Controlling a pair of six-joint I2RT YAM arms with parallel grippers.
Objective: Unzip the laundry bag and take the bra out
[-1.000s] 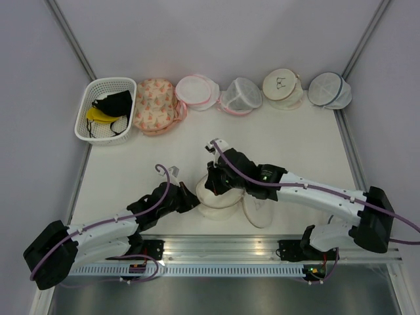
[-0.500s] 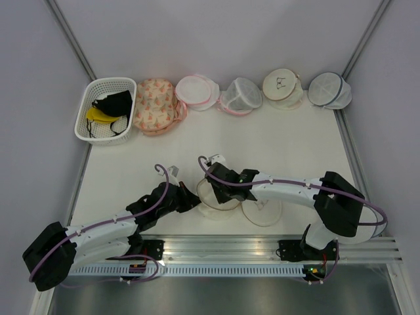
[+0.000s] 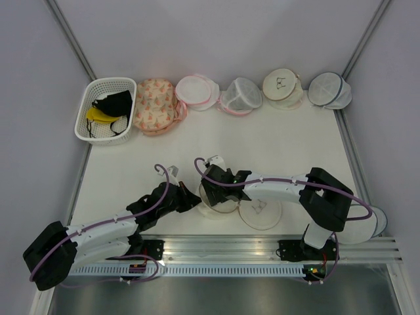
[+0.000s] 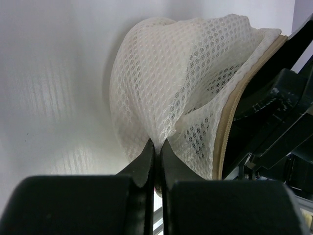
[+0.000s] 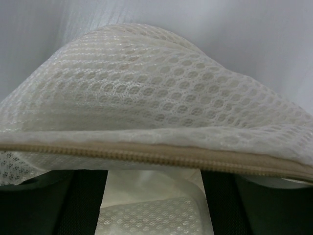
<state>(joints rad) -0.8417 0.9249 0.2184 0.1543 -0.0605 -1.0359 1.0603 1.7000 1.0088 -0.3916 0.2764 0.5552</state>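
The laundry bag point(image 3: 220, 202) lies near the table's front edge, a cream mesh dome with tan zip trim point(image 5: 146, 155). It is unzipped, and its flat face point(image 3: 260, 211) with the small black mark lies on the table to the right. My left gripper point(image 4: 157, 144) is shut on a pinch of the dome's mesh at the bag's left side point(image 3: 195, 199). My right gripper point(image 3: 211, 189) is open at the bag's mouth, its fingers point(image 5: 88, 200) just under the zip. Smooth white fabric point(image 5: 146, 183) shows between them; I cannot tell whether it is the bra.
A white basket point(image 3: 88, 108) with black and yellow bras stands at the back left. A patterned pouch point(image 3: 153, 105) and several round mesh pouches point(image 3: 241, 96) line the back wall. A white round thing point(image 3: 362, 224) lies partly hidden behind the right arm's base.
My right gripper has opened and dropped to the bag's mouth, its arm stretching low across the table. The bag's flat face now lies flat. The left gripper has kept its pinch.
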